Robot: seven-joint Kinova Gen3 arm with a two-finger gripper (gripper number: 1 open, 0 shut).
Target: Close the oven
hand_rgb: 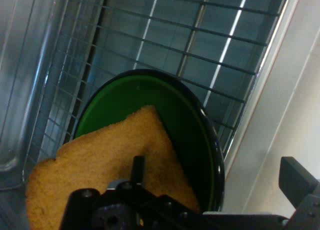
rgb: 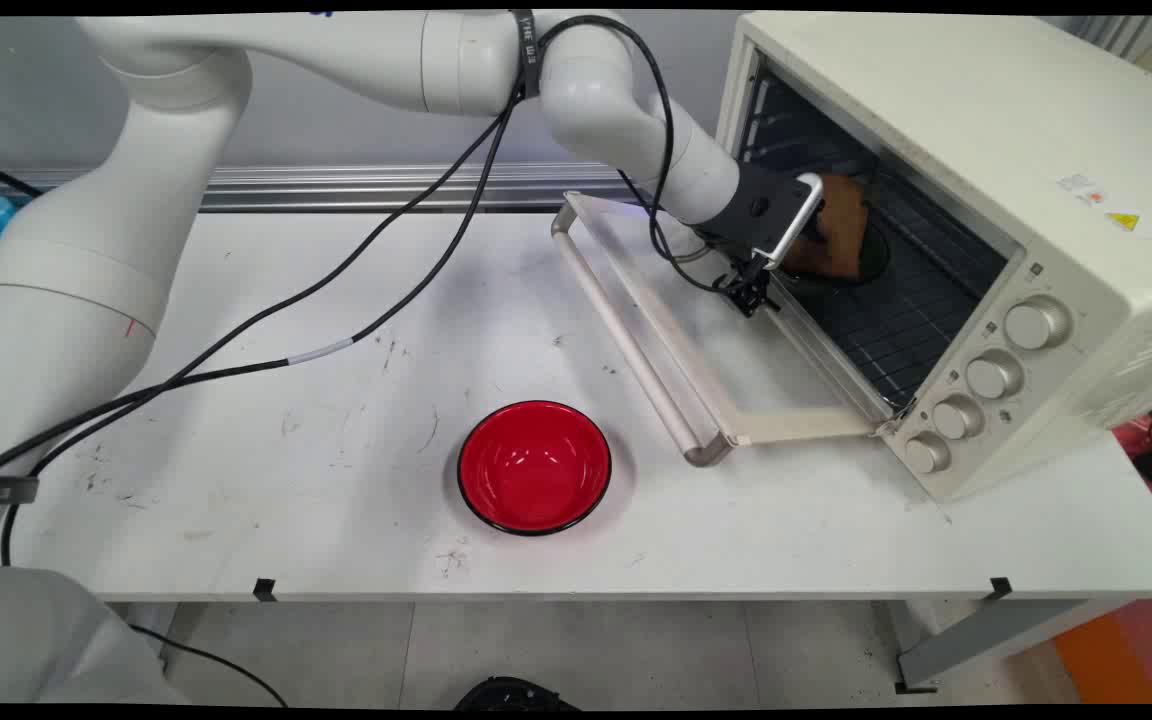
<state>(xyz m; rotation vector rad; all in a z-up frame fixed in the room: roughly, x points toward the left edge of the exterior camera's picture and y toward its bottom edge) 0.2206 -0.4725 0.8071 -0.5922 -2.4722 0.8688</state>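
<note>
The white arm (rgb: pixel 626 120) stretches from upper left, wrist angled down to the right, its black gripper (rgb: pixel 826 235) (fingers apart in the hand view) low.

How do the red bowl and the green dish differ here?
The red bowl stands on the open white table, in front of the oven's lowered door; the green dish sits inside the oven on its wire rack. The red bowl is empty; the green dish has a slice of bread over it, at the claw. Both are round with dark rims.
</note>
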